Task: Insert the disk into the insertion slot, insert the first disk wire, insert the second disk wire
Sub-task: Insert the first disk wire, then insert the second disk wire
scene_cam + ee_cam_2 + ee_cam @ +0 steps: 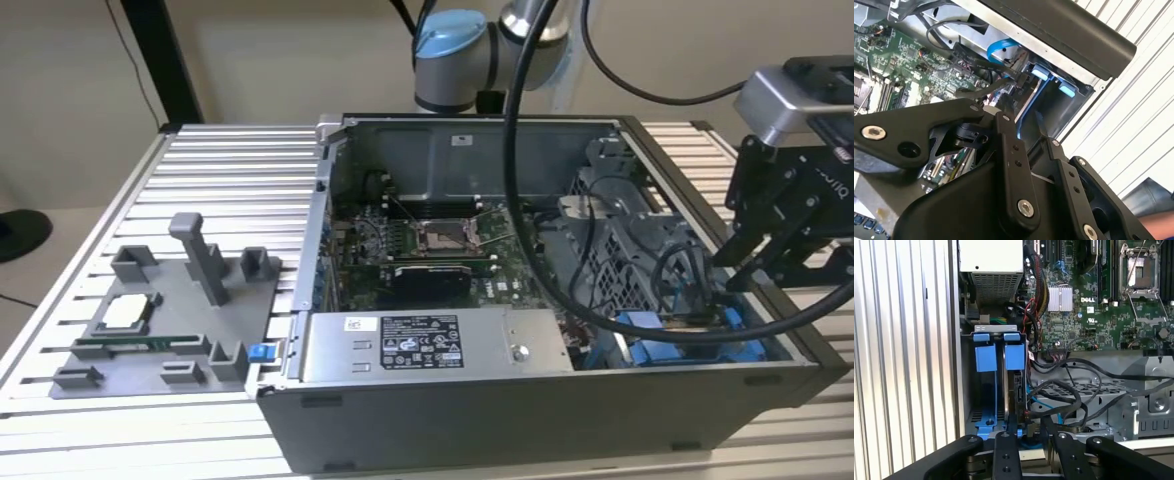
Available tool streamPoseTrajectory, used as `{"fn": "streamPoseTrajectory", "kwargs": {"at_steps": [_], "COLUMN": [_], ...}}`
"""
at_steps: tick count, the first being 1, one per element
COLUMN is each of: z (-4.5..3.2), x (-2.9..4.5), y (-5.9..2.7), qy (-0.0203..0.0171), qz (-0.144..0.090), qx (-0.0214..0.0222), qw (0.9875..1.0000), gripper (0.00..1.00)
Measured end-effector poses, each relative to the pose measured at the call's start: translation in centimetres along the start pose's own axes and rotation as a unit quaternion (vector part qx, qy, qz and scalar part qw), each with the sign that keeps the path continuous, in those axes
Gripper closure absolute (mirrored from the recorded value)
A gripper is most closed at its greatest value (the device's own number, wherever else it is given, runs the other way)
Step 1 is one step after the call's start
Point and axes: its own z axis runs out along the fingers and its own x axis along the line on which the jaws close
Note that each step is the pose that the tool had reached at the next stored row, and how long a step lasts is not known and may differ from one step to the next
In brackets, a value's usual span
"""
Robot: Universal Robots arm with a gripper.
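Note:
The disk (1018, 390) stands edge-on in the insertion slot (967, 390), a grey bay with two blue latch tabs (986, 357) at its mouth. In the exterior view the slot (667, 350) sits at the case's near corner on the exterior view's right. My black gripper (754, 275) hangs just above that corner. In both wrist views the gripper (1036, 437) (1026, 130) is right at the disk's connector end. Loose black wires (1069, 390) and a blue wire (1046, 407) loop beside the disk. A black wire (979, 89) runs to the gripper's tip.
The open computer case (534, 400) lies on a slatted metal table (227, 180). Inside are the motherboard with its processor socket (441, 235) and a grey labelled power-supply box (427, 345). A grey parts fixture (160, 330) lies at the exterior view's left.

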Motion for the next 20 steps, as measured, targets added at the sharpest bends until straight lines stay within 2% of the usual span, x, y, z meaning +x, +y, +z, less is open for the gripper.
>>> {"fn": "streamPoseTrajectory", "kwargs": {"at_steps": [2,5,7,10,12,20], "z": [0.02,0.02,0.08,0.3,0.51,1.71], "x": [-0.01,-0.04,-0.06,-0.02,0.07,0.23], "y": [-0.26,-0.92,-1.29,-1.62,-1.82,-2.49], "qy": [-0.0001,0.0,-0.0025,-0.0063,-0.0075,-0.0078], "qz": [0.0,0.001,0.002,0.002,0.002,0.003], "qx": [-0.0028,-0.0108,-0.0134,-0.0156,-0.0171,-0.0217], "qw": [1.0,0.9999,0.9999,0.9999,0.9998,0.9997], "gripper": [1.0,1.0,1.0,1.0,1.0,1.0]}}
